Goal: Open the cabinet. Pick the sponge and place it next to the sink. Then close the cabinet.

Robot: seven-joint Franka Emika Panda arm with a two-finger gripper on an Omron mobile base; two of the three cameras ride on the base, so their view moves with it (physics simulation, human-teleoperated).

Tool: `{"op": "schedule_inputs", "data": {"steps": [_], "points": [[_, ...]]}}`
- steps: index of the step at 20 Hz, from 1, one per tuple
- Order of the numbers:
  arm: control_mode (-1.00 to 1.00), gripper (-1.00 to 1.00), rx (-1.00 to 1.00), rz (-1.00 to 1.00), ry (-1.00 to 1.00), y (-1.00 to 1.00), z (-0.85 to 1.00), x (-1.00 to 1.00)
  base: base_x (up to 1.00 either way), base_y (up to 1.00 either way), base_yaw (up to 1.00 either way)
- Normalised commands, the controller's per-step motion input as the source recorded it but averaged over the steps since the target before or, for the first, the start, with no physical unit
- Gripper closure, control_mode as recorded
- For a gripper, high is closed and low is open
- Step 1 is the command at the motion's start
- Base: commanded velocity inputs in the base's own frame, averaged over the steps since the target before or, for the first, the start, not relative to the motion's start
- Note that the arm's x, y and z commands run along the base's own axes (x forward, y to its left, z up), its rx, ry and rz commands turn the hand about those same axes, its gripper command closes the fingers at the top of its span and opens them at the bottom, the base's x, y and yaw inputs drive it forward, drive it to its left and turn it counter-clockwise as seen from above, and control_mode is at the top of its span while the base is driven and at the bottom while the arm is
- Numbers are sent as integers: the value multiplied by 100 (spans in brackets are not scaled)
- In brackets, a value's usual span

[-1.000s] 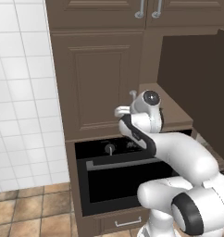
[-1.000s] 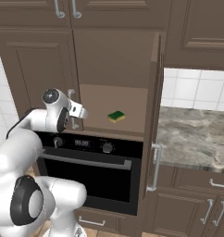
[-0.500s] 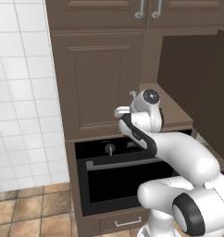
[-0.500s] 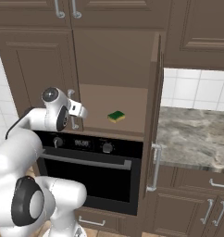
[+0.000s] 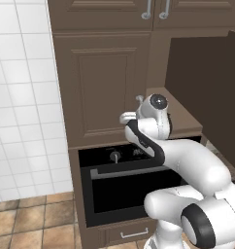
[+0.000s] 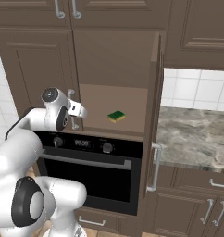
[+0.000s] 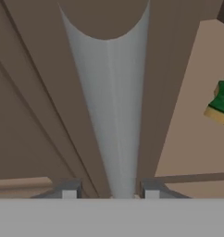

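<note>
The cabinet's left door point(image 5: 105, 82) is closed, and its right door point(image 6: 155, 92) stands swung open. On the brown shelf point(image 6: 100, 99) inside lies the small green and yellow sponge point(image 6: 116, 116), also at the right edge of the hand view point(image 7: 221, 104). My gripper point(image 6: 75, 111) is at the inner edge of the left door, level with the shelf. In the hand view the long silver bar handle point(image 7: 109, 106) runs straight between my fingertips point(image 7: 70, 190), which sit close on both sides of it. The gripper point(image 7: 110, 190) is open around this handle.
A black oven point(image 6: 90, 171) with a long horizontal bar sits right under the cabinet, below my arm. A marble counter point(image 6: 197, 139) lies to the right behind the open door. White tiled wall point(image 5: 17, 97) is on the left, and more brown doors point(image 6: 63, 9) hang above.
The jaws are still open around the left door's handle. The arm, the doors and the sponge have stayed in place.
</note>
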Motion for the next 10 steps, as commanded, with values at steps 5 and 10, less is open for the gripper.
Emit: {"op": "schedule_inputs", "data": {"steps": [5, 10], "points": [[-100, 100, 0, 0, 0, 0, 0, 0, 0, 0, 0], [-100, 100, 0, 0, 0, 0, 0, 0, 0, 0, 0]]}}
